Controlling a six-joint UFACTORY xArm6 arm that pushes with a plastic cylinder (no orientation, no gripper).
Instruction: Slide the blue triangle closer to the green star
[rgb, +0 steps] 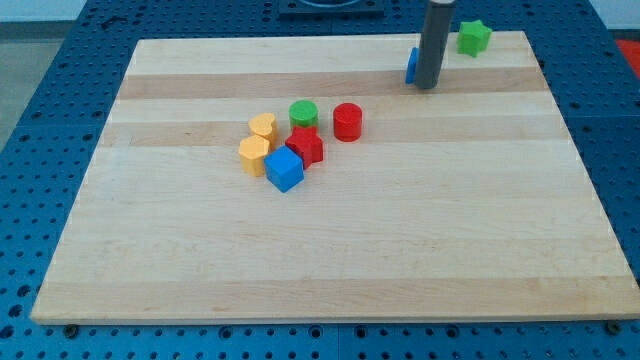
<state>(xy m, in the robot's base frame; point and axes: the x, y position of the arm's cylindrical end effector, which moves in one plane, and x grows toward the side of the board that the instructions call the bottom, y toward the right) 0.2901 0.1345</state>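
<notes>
Camera view: wooden worktop (330, 260) on a blue pegboard surface (40, 120). My tip (426, 87) sits near the view's top, right of centre, at the end of a dark upright rod; no gripper on this arm, so nothing to report as apart or together. Blue triangle (411, 66) touches the rod's left side and is mostly hidden behind it, only a sliver showing. Green star (474, 38) is up and to the right of my tip, near it but apart, close to the worktop's top edge. Well down-left of my tip is a cluster: red cylinder (347, 121), green cylinder (303, 112), red star-like block (305, 145), blue cube (284, 169) and two yellow blocks (263, 126) (254, 155), shapes unclear. Cluster blocks are touching or just beside each other. No writing, brand or label readable anywhere.
</notes>
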